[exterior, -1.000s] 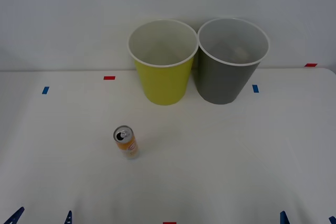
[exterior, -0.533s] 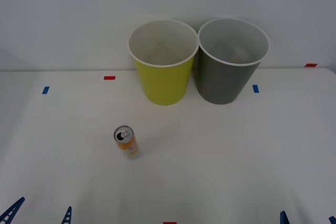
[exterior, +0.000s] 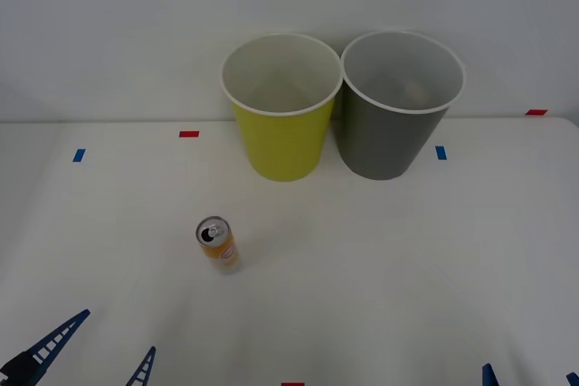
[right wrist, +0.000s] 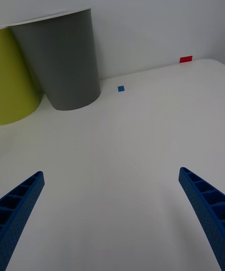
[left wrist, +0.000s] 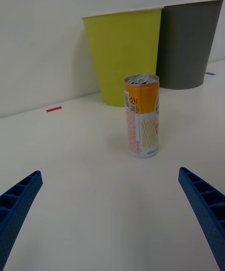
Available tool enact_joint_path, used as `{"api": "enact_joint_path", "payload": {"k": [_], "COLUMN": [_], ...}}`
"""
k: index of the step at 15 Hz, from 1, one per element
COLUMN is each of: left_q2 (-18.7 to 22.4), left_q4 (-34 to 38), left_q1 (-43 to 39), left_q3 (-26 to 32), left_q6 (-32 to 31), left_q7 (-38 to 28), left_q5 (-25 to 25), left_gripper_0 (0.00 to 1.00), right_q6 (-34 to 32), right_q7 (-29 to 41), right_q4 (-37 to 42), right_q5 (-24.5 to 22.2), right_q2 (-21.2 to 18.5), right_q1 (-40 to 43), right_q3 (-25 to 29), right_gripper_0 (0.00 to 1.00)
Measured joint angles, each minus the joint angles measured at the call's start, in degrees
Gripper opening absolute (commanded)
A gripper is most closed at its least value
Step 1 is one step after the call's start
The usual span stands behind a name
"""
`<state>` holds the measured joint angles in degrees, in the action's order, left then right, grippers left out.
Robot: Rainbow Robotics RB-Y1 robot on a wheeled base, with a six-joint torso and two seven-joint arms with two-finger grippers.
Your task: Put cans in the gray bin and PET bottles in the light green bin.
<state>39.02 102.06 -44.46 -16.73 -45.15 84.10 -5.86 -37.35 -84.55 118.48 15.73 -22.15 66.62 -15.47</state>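
Can [exterior: 217, 245] stands upright on the tabletop [exterior: 380, 259], left of centre, long axis vertical, well short of the light green bin [exterior: 281, 124] and gray bin [exterior: 394, 119] at the far edge. The left pincer [exterior: 86, 359], fingers spread wide, sits nearer it, the can ahead and slightly right. The right pincer [exterior: 531, 379] waits spread at the near right edge.

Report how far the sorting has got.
Barely begun. The can stands upright on the table, short of the gray bin and light green bin. The left hand, open, is near it; the right hand waits open at the near edge. Grasping and dropping remain.
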Motion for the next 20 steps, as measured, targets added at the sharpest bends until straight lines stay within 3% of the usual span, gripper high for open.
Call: {"api": "enact_joint_path", "payload": {"k": [5, 10, 20], "left_q2": [7.27, 10.96, 12.84], "left_q4": [-1.74, -5.34, -11.09], "left_q1": [6.1, 16.21, 32.97], "left_q3": [-5.01, -12.12, -24.88], "left_q6": [0.12, 0.13, 0.35], "left_q7": [1.25, 2.57, 4.83], "left_q5": [-4.67, -9.94, -17.97], "left_gripper_0": [1.0, 1.0, 1.0], "right_q6": [0.0, 0.0, 0.0], "right_q7": [0.0, 0.0, 0.0], "right_q4": [-0.01, -0.01, 0.0], "right_q5": [0.0, 0.0, 0.0], "right_q2": [0.0, 0.0, 0.0], "right_q1": [0.0, 0.0, 0.0], "right_q3": [0.0, 0.0, 0.0], "right_gripper_0": [1.0, 1.0, 1.0]}}
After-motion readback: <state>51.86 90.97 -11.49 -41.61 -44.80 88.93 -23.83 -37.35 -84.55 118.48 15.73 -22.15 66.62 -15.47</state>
